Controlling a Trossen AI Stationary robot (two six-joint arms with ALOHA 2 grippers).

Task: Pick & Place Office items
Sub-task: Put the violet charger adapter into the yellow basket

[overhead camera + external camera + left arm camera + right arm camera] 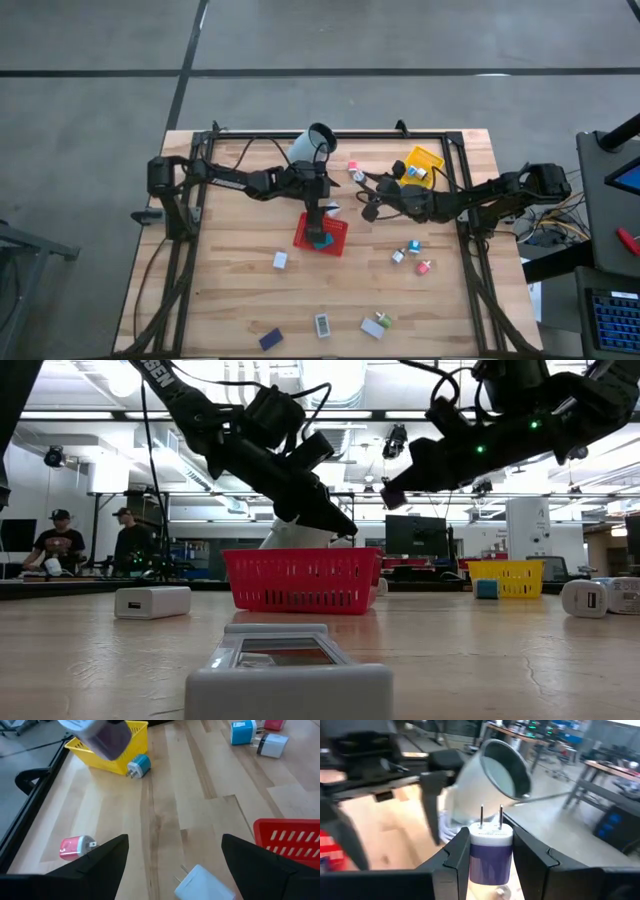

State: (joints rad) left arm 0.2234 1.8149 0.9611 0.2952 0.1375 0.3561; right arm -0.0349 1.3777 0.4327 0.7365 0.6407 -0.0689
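Right gripper (487, 857) clamps a purple-white plug adapter (490, 851) between its fingers, prongs up, seen in both wrist views. Left gripper (175, 852) open, white charger (202, 882) on the table below its fingers, red basket (290, 837) beside.

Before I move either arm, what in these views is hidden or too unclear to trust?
- Red basket contents: high view, left gripper covers them; low view shows only its wall.
- Left gripper finger bases: left wrist view, cut off by the frame edge.
- Plug adapter in the right gripper: its lower end is hidden between the fingers in the right wrist view.
- Items near the table's front edge: too small to identify in the high view.
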